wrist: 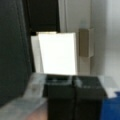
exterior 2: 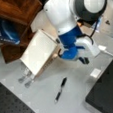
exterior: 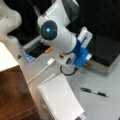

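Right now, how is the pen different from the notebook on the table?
The pen is thin and dark; the notebook is wide, flat and white. The pen lies alone on bare grey table; the notebook lies next to the wooden furniture. In both front views the tool touches neither. Both lie flat on the table.

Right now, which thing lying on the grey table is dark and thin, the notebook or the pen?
The pen: a slim black stick lying alone on the table, unlike the broad white spiral notebook.

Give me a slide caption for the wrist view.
Gripper with fingers together, facing a bright white panel.
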